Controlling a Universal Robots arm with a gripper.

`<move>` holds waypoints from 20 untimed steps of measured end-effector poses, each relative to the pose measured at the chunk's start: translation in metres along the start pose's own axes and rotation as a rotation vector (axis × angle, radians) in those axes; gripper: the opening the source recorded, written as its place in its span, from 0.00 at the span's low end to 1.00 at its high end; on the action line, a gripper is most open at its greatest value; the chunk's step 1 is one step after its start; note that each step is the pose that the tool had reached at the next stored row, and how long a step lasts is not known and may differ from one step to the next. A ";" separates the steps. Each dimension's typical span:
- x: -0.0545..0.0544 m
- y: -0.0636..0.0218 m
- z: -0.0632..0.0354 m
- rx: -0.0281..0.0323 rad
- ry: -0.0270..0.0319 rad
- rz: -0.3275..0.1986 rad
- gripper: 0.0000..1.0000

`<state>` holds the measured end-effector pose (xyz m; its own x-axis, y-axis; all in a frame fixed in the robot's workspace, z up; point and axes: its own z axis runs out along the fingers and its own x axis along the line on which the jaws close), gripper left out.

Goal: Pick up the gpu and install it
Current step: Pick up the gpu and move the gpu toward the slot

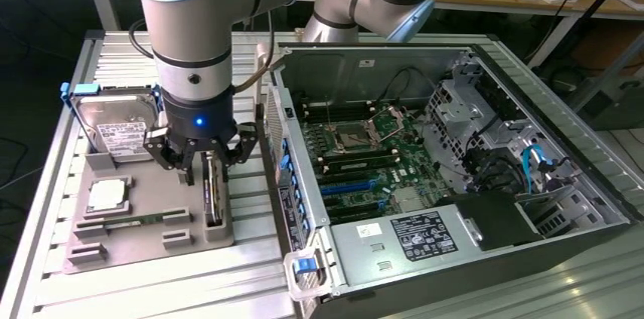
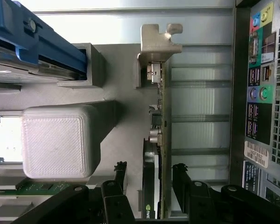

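ok so right now the arm's tool (image 1: 210,164) is down over the grey printed holder tray (image 1: 141,176) on the ribbed metal table (image 1: 252,281). The gpu (image 1: 213,198) is standing on its edge in a slot at the side of that tray nearest the PC case (image 1: 372,70), not in the case. In the wrist view the tool (image 2: 149,165) has its fingers (image 2: 179,175) apart, one on each side of the gpu (image 2: 164,116), and there's a sliver of gap on both sides, so it's straddling the card rather than clamped on it. The card's metal bracket (image 2: 158,42) is at the end furthest from the fingers.

Other stuff in the tray: the hard drive (image 1: 116,127) with the blue frame standing up at the far end, a cpu (image 1: 105,194) lying flat, and a green memory stick (image 1: 136,221) near the front. The case lies on its side just beside the tray on the exterior view's right, side panel off, motherboard (image 1: 363,153) showing
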<state>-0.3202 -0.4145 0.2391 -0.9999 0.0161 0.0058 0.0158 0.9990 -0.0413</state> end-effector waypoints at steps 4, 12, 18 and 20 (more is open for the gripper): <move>0.000 0.0000 0.0001 0.0000 0.0000 0.000 0.51; 0.000 0.0000 0.0010 0.0000 0.0000 0.000 0.43; 0.000 0.0001 0.0022 -0.0001 -0.0001 0.000 0.35; 0.000 0.0001 0.0029 -0.0001 -0.0001 0.000 0.35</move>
<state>-0.3202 -0.4144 0.2362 -0.9999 0.0161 0.0058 0.0158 0.9990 -0.0412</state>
